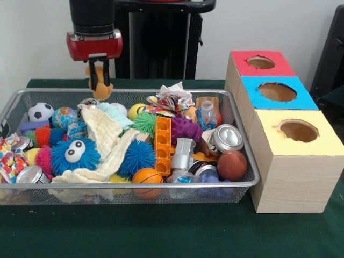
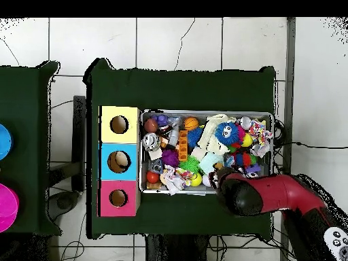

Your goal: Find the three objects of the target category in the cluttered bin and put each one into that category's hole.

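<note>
**Q:** So, reading the front view from the left, what appears first?

**A:** A wire-mesh bin [image 1: 241,141] fills the left and centre of the frame on a green table [image 1: 161,231]. At its left end lie a small soccer ball [image 1: 40,112], a tin can [image 1: 31,174] and a blue fuzzy toy with googly eyes [image 1: 74,154]. A cream cloth [image 1: 107,140] drapes across the middle, with a blue spiky ball [image 1: 137,156] and a small basketball [image 1: 147,178] just beside it.

**Q:** Where is the tool, and what is its state?

**A:** The gripper [image 1: 100,80] hangs in the upper left of the frame, above the bin's back rim. Its two black fingers are nearly closed, pinching a tan plush toy [image 1: 102,90] that is lifted clear of the clutter.

**Q:** And further right?

**A:** An orange building block [image 1: 162,145] stands upright at centre, a purple spiky ball [image 1: 186,128] behind it. A second can [image 1: 228,137] and a brown ball [image 1: 231,165] sit at the bin's right end.

**Q:** Where are the holes?

**A:** A wooden box [image 1: 293,172] at the right touches the bin. Its top carries a red hole [image 1: 260,62], a blue hole [image 1: 277,91] and a yellow hole [image 1: 298,130], from back to front.
</note>
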Tool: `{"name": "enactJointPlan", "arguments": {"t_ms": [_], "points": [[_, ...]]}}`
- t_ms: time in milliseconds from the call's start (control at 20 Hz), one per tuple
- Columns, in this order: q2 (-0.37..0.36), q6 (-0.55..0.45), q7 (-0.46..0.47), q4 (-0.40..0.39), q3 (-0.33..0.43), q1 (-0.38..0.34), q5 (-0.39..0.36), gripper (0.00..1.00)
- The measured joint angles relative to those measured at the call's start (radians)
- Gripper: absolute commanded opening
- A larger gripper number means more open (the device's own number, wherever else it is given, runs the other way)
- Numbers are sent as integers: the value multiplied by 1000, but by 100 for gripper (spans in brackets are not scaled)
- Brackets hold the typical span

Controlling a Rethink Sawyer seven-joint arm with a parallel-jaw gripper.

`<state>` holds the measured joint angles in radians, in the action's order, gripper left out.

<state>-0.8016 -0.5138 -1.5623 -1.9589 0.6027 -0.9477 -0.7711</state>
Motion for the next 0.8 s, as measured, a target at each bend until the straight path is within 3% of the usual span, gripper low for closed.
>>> {"name": "enactJointPlan", "arguments": {"t_ms": [450, 800], "points": [[-71, -6, 0, -1, -18, 78, 67, 0], [-112, -6, -1, -2, -68, 188, 126, 0]]}}
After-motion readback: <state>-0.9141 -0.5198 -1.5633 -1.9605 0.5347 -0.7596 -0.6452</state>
